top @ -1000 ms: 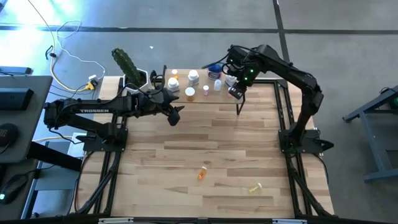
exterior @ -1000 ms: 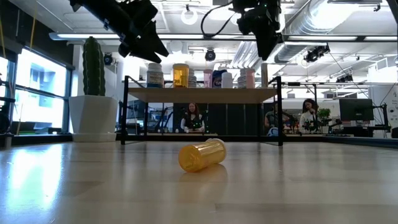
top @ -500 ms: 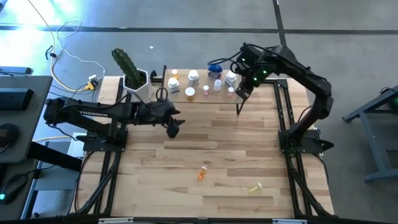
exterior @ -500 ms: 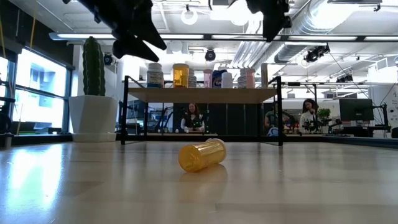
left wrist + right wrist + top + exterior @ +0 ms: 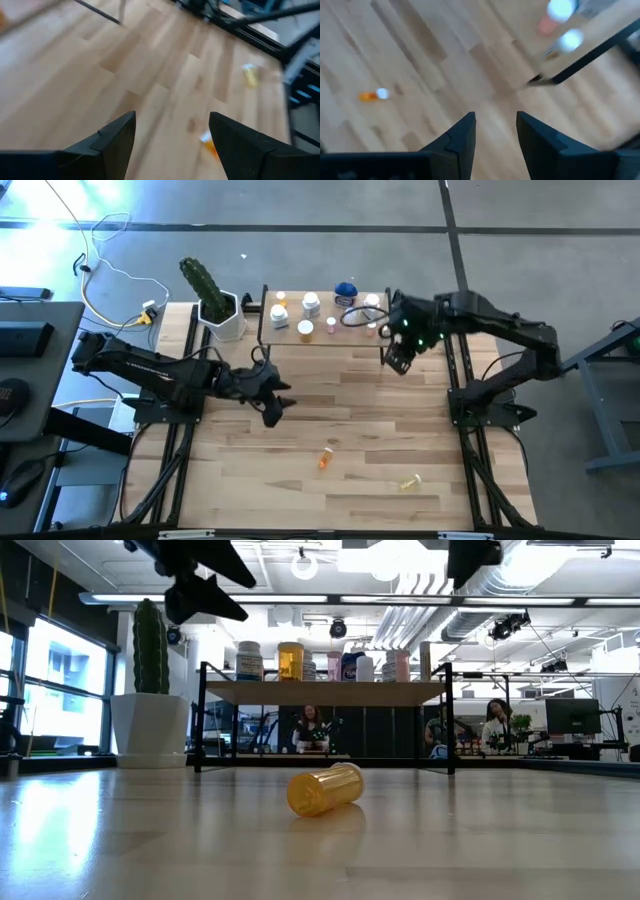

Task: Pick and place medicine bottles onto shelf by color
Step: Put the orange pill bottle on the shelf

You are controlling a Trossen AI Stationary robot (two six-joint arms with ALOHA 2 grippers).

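Observation:
The shelf (image 5: pixel 322 330) stands at the table's far edge on thin black legs, with several medicine bottles upright on its top (image 5: pixel 325 692). An orange bottle (image 5: pixel 325 457) lies on its side on the table, large in the low view (image 5: pixel 324 789). A yellowish bottle (image 5: pixel 410 481) lies nearer the front right. My left gripper (image 5: pixel 275 408) hangs open above the table's middle left, nothing between its fingers (image 5: pixel 172 135). My right gripper (image 5: pixel 397 363) hangs open just in front of the shelf's right end, also with nothing in it (image 5: pixel 495 130).
A white pot with a tall green cactus (image 5: pixel 222 315) stands left of the shelf. Bare tabletop lies between the shelf and the two lying bottles. People sit at desks in the room beyond the table (image 5: pixel 310 728).
My left gripper has swung away from the shelf's left end toward the table's near edge, rolling a little as it went. My right gripper has drawn back from the shelf's right end toward the table's right and near side, rising slightly. Both bottles on the table have stayed put.

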